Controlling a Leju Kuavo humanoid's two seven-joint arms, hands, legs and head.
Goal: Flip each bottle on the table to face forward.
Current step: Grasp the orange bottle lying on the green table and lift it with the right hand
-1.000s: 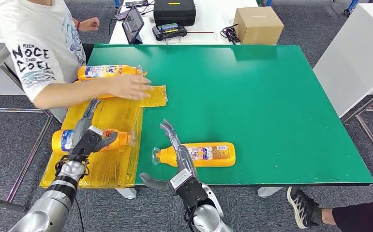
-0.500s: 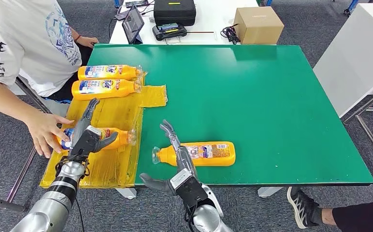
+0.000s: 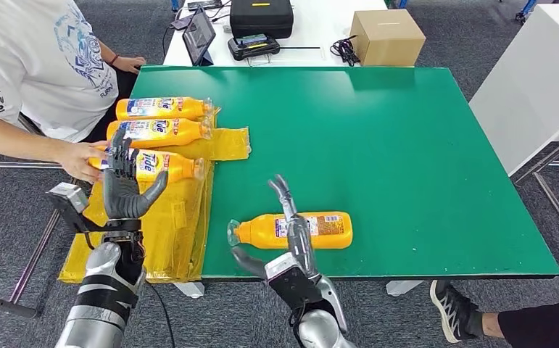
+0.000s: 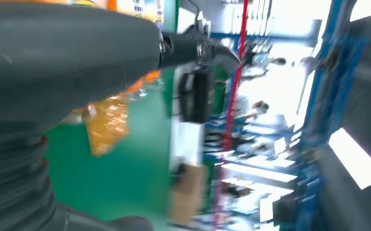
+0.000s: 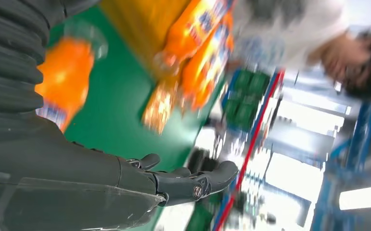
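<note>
head: left hand (image 3: 122,190) has lifted off, fingers spread, empty; person's hand (image 3: 80,159) now sets third bottle (image 3: 162,166) label-up on yellow sheet (image 3: 164,239) | right hand (image 3: 296,243) released, over unflipped bottle (image 3: 298,230) | wrist views: blurred, both hands empty

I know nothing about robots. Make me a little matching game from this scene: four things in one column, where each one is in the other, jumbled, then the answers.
Things:
1. cardboard box
2. lone orange bottle
3. yellow plastic sheet
4. person's hand

Places:
A. lying on the bare green table near the right robot hand
B. on the white table beyond the green one
C. at the base of a bottle on the sheet
D. spread over the green table's left part

Pairs: 1-B, 2-A, 3-D, 4-C
</note>
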